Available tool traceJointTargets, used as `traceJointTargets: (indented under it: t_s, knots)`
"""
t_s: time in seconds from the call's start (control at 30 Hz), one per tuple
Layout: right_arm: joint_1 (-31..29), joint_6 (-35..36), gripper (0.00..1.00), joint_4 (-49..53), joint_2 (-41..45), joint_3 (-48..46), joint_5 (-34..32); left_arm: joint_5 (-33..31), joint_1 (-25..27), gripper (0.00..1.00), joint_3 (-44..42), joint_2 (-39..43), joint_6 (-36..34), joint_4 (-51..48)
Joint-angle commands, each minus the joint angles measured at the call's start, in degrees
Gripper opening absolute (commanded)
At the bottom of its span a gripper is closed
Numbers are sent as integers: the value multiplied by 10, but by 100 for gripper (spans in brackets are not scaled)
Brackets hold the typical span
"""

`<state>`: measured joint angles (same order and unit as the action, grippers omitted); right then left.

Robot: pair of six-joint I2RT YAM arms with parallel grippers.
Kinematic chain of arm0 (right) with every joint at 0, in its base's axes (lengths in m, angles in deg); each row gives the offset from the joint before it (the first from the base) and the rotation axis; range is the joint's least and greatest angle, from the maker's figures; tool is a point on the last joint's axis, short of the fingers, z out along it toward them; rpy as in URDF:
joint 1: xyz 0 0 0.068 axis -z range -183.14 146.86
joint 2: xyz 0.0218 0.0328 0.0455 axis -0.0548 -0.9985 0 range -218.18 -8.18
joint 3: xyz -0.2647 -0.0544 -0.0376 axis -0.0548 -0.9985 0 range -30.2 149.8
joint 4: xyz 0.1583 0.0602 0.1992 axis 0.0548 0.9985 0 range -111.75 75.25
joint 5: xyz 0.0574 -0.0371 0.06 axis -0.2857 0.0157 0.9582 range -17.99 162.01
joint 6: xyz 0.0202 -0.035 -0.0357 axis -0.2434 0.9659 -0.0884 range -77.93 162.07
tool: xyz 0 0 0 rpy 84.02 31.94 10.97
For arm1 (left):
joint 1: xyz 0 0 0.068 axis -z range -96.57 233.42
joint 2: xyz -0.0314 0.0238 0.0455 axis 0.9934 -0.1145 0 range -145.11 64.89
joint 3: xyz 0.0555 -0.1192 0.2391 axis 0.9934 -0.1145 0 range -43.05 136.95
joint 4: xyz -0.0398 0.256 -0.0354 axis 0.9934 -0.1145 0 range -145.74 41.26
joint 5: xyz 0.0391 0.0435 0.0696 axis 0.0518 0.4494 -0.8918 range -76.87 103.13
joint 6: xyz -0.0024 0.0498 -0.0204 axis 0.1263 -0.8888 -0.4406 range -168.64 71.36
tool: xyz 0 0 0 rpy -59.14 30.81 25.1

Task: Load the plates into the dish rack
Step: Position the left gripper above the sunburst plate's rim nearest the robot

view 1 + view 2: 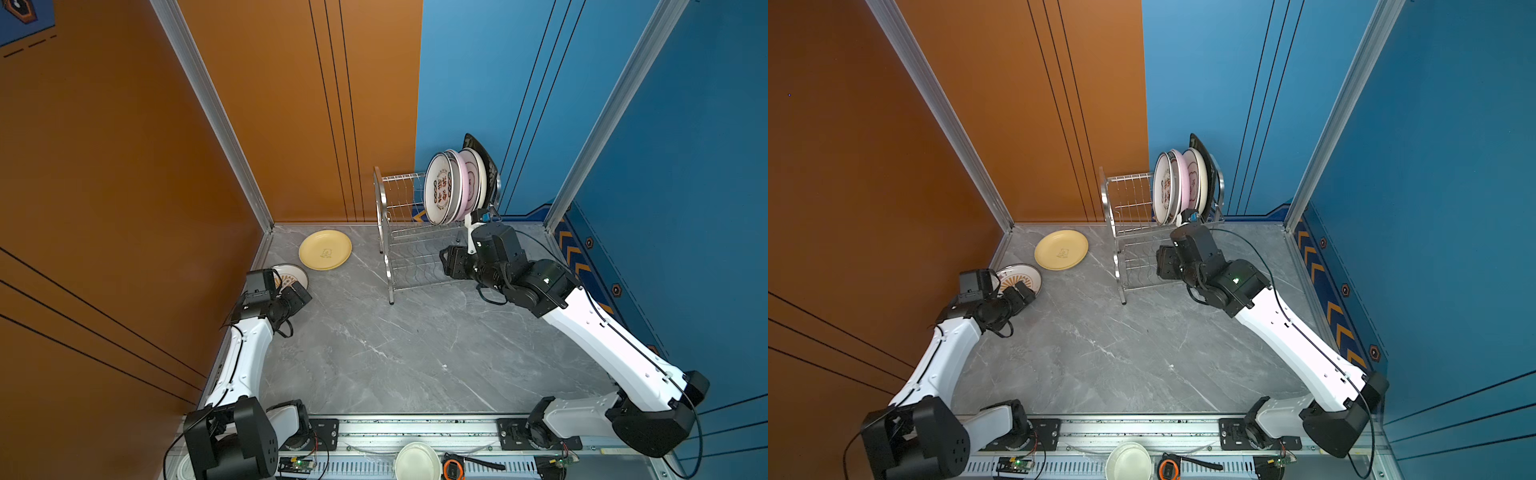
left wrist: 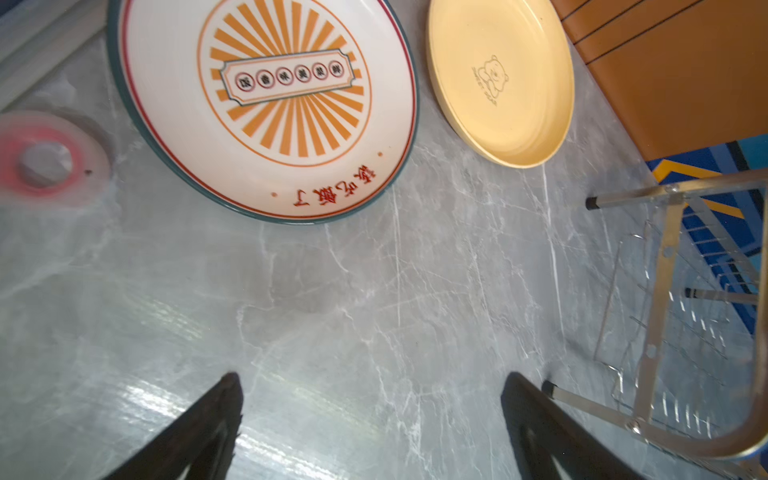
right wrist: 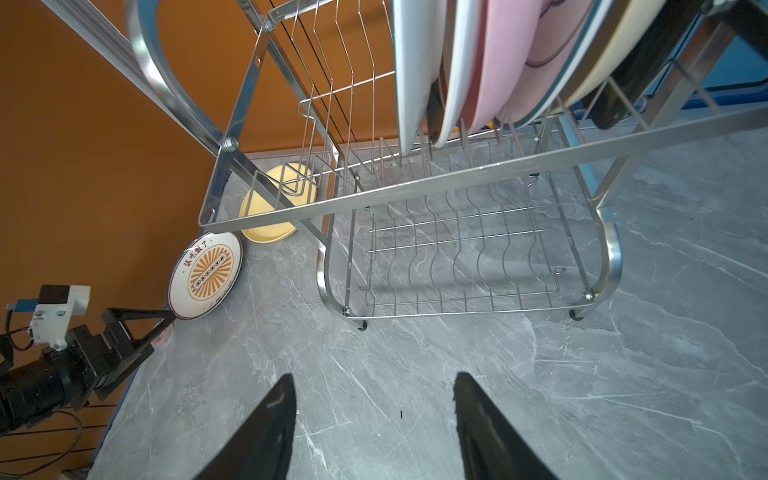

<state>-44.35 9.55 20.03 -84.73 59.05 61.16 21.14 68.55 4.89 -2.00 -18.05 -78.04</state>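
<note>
The dish rack (image 1: 379, 195) is set at the back of the grey marble bench (image 1: 395, 353), near the seam where the orange and blue walls meet. On its upper tier, toward the right end, several plates are stood on edge between the divider wires and packed closely. A white plate with dark characters (image 1: 440, 189) is placed foremost, and a pink plate (image 1: 461, 187) is seen behind it. A cream plate (image 1: 482, 178) comes next, and a black square plate (image 1: 484, 153) is leaned at the far end. The exact count in the row cannot be told.

Two plates are found flat on the bench. The yellow plate (image 1: 325, 250), marked with a small bear outline, is laid to the left of the rack and apart from it. The sunburst plate (image 2: 266, 99), white with orange rays and a dark rim, is laid just beside the yellow one, nearer the orange wall.

The left end effector (image 2: 372, 378) is held low over bare bench and pointed at the sunburst plate. Its jaws are spread wide with nothing between them, and a gap is seen between the fingertips and the plate's rim. The right end effector (image 3: 374, 376) is held in front of the rack's lower part. Its jaws are parted, nothing is gripped, and only bare bench is seen between them.

A blurred red ring (image 2: 45, 162) is seen on the bench beside the sunburst plate. A small white bowl (image 1: 417, 461) is set at the front rail.
</note>
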Motion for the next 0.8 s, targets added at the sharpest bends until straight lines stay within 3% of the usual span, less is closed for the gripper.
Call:
traceJointTargets:
  t_s: [0.0, 0.3, 0.77]
  knots:
    - [25, -29, 62, -10, 19, -27, 70, -20, -61, 99, 60, -59, -61, -13]
    - [36, -37, 62, -9, 14, -32, 103, 35, -151, 95, 144, -200, -92, 29]
    - [40, -40, 62, -8, 1, -32, 109, 13, -192, 92, 234, -334, -127, 65]
